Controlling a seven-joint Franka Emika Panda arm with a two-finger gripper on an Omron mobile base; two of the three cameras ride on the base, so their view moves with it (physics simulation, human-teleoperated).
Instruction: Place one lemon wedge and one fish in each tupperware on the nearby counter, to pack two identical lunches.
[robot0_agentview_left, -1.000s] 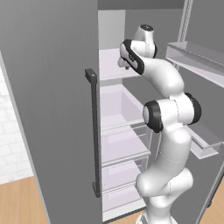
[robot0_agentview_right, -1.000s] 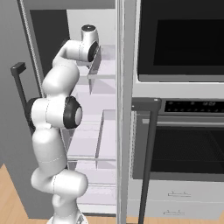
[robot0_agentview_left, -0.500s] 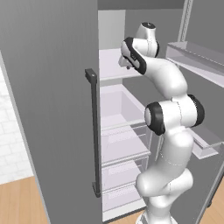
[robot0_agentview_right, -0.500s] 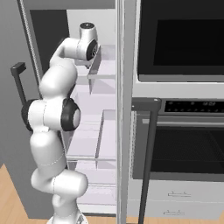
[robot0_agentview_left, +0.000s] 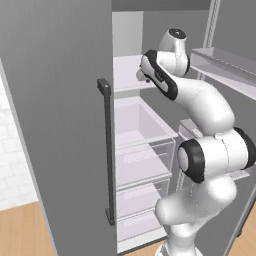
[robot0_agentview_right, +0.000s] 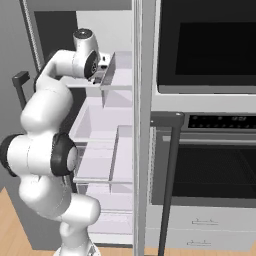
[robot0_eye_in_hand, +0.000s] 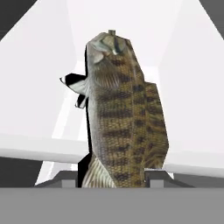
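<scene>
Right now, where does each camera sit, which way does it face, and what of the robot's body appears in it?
Left base view: behind the arm to its left, facing into the open fridge past the grey door; the white arm rises at lower right.
Right base view: behind to the right, facing the fridge shelves and the wall oven; arm at lower left.
Hand view: on the hand, looking along the gripper at a brown fish between its finger tips.
Both base views share the arm and fridge interior.
</scene>
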